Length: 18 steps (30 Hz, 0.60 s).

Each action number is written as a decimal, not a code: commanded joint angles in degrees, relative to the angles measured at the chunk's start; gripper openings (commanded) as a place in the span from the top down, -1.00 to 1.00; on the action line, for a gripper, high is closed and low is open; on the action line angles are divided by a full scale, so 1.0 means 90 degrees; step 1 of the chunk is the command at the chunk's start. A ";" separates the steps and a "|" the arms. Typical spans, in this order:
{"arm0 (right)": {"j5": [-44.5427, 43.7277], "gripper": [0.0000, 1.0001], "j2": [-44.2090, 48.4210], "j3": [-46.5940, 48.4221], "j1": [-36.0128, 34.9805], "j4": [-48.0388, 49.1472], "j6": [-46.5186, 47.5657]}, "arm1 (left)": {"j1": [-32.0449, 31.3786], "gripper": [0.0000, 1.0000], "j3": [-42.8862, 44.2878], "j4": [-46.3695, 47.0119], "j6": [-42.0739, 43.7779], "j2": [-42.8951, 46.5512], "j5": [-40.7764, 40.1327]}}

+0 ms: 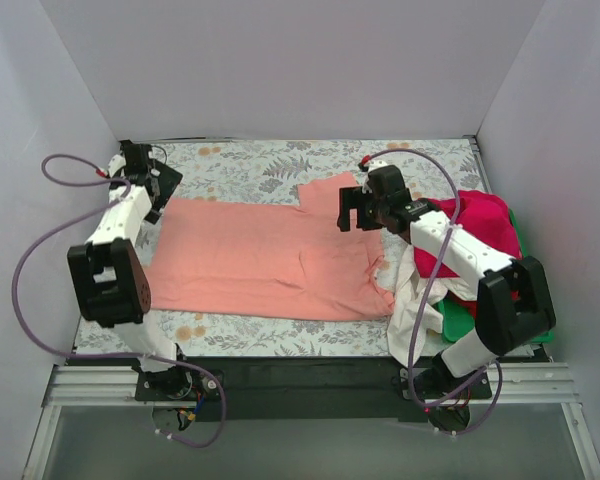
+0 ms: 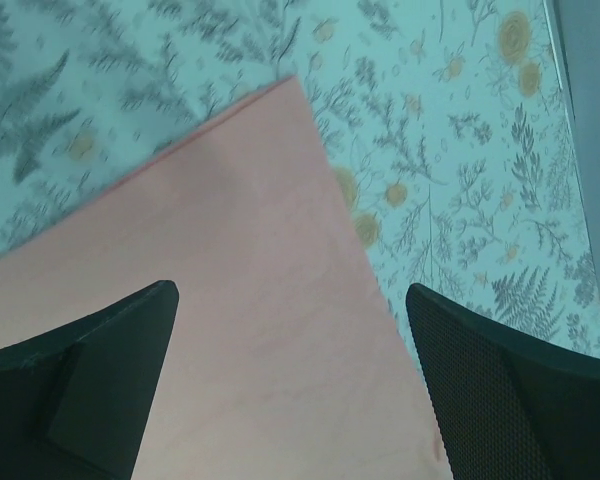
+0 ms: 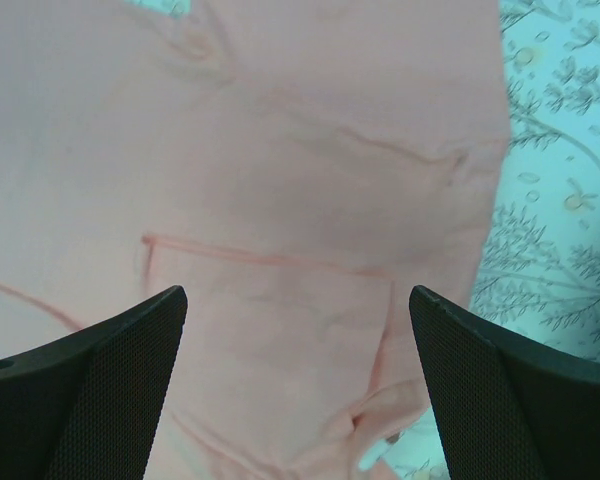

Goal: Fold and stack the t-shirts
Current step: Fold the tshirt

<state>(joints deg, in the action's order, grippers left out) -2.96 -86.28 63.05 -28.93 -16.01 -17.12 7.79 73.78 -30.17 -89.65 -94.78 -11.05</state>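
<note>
The salmon-pink t-shirt (image 1: 265,255) lies spread flat across the middle of the floral table. My left gripper (image 1: 148,185) is open and empty above the shirt's far left corner (image 2: 280,300), its fingers (image 2: 500,400) wide apart. My right gripper (image 1: 360,212) is open and empty above the shirt's far right part, over a sleeve and seams (image 3: 280,300). At the right, a magenta t-shirt (image 1: 480,215), a red one (image 1: 515,250) and a white one (image 1: 412,300) lie heaped together behind and beside my right arm.
A green tray (image 1: 458,320) shows under the heap at the right. White walls enclose the table at the back and sides. The floral cloth (image 1: 250,160) is bare behind the pink shirt and along the front edge (image 1: 230,335).
</note>
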 commanded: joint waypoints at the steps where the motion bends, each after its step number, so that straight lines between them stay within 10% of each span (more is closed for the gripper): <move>1: 0.0202 -0.97 -0.0654 0.0698 0.0420 0.0001 0.0291 | 0.0033 -0.95 0.1292 -0.0435 0.0837 -0.1126 0.0075; 10: 0.0671 -0.97 -0.2159 0.2173 0.1114 -0.0067 0.0389 | 0.0033 -0.59 0.4446 -0.1813 0.1474 -0.4046 0.0007; 18: 0.0856 -0.97 -0.3108 0.2965 0.1339 -0.0155 0.0506 | 0.0033 -0.22 0.4761 -0.1822 0.1679 -0.4732 0.0017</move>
<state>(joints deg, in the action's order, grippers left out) 3.11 -112.64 86.24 -17.15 -16.82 -14.04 7.77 114.48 -43.62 -76.42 -135.09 -10.33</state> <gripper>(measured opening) 0.983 0.627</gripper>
